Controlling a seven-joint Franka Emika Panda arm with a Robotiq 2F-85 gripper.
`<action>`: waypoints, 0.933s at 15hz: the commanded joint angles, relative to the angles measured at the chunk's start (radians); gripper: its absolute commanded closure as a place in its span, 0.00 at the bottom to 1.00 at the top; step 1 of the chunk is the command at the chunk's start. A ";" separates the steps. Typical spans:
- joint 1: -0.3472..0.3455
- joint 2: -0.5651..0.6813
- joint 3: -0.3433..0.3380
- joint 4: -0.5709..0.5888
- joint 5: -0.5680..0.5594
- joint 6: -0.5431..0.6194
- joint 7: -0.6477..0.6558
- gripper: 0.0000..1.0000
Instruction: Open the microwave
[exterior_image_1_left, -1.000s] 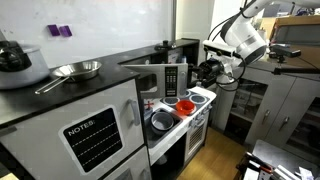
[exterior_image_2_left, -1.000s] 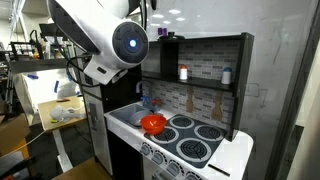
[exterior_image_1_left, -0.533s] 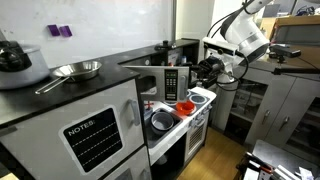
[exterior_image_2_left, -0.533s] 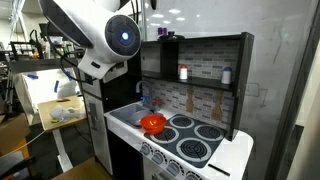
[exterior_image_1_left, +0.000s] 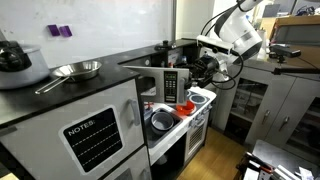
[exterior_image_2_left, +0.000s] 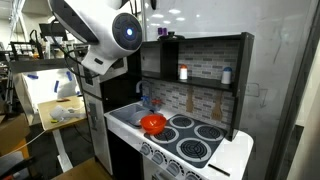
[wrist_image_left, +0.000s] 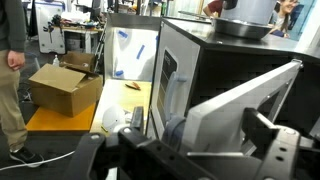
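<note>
While the arm (exterior_image_1_left: 240, 40) is closing in leftward on the microwave (exterior_image_1_left: 160, 82), its jaws are hanging apart beside it, gripping nothing; they are already fully open.

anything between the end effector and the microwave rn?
Nothing shows. In an exterior view the end effector sits close beside the microwave, at its button-panel edge, and the short stretch between them is bare. Whether they touch cannot be told.

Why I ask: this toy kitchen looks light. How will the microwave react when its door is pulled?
The microwave looks small and probably light plastic, so it might shift. It sits tucked under the countertop, which likely limits tipping. Its framed door seems rigid, probably swinging rather than flexing.
</note>
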 joint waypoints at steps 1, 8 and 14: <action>0.004 0.056 0.006 0.052 -0.022 -0.041 -0.013 0.00; 0.018 0.121 0.005 0.073 -0.024 -0.087 -0.026 0.00; 0.023 0.117 0.006 0.056 -0.030 -0.106 -0.029 0.00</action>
